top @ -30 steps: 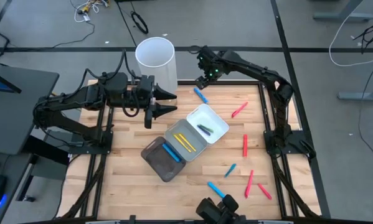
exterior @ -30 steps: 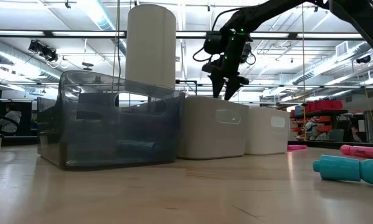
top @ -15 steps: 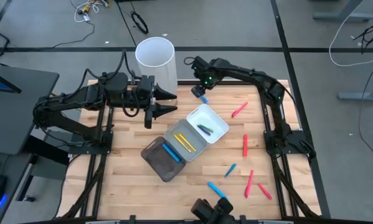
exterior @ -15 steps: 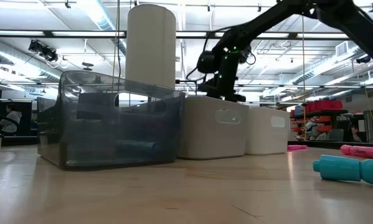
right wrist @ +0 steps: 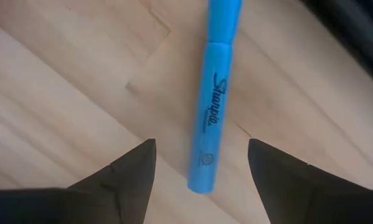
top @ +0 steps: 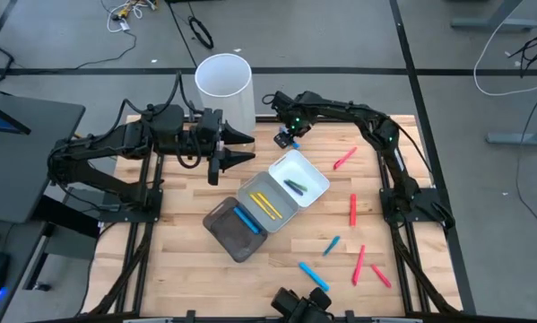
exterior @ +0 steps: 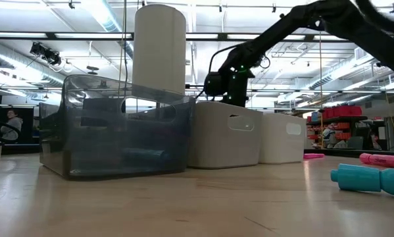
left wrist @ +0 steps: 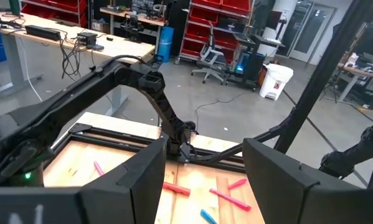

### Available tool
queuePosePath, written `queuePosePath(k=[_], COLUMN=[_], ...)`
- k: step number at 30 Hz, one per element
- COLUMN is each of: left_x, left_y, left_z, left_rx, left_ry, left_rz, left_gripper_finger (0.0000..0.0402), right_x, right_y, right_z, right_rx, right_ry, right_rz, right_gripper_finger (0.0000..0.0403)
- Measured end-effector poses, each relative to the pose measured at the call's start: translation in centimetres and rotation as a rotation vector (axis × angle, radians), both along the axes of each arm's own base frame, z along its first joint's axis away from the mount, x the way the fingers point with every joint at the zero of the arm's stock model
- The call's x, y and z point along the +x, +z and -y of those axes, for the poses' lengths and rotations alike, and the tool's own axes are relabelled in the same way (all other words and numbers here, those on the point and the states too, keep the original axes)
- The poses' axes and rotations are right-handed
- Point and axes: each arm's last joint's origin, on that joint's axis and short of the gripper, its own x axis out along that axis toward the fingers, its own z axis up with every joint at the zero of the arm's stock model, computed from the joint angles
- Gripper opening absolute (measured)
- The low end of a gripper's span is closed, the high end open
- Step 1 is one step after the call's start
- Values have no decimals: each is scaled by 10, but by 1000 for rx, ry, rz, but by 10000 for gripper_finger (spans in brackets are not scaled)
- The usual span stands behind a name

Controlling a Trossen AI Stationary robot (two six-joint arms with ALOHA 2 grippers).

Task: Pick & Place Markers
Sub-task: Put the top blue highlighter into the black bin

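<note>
Down low now with the right gripper (top: 287, 136), right over a blue marker (right wrist: 211, 106) on the table (top: 187, 260), near the far edge at about 12 o'clock. Open wide, with one dark finger (right wrist: 133, 168) on each side of the marker. Not touching it yet, and nothing held. Looks like the moment just before the grab: only a little more to drop, then a squeeze.

A second ago, much higher up and off toward 1 o'clock, with the marker lying in plain sight. Half a second ago, partly swung in. Now straight above it, so only a tiny bit of blue peeks out from above. In the low view, tips once clear above the trays, now sunk behind them.

No change at the left gripper (top: 241, 148): open and empty, parked at 10 o'clock from the white tray (top: 315, 193), beside the tall white cylinder (top: 223, 85).

No change in the trays either. Dark green markers (top: 295, 187) in the white tray, yellow markers (top: 266, 203) in the grey tray (top: 250, 190), one blue marker (top: 246, 220) in the dark tray (top: 223, 235).

Plenty left to do, going by the table: red markers (top: 353, 208) and more blue ones (top: 313, 274) loose from 3 to 5 o'clock.
</note>
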Motion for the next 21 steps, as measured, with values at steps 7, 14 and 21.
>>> queuePosePath(k=[7,14,21], left_x=[0,0,0], left_y=[0,0,0], left_z=[0,0,0], left_rx=[-4,-4,-4], left_ry=[0,0,0], left_rz=[0,0,0], left_gripper_finger=[220,220,220], right_x=[4,4,2], right_y=[-15,-14,-15], right_z=[0,1,-1], right_rx=[36,29,74], right_ry=[10,9,-20], right_rz=[-8,8,2], right_gripper_finger=[256,256,245])
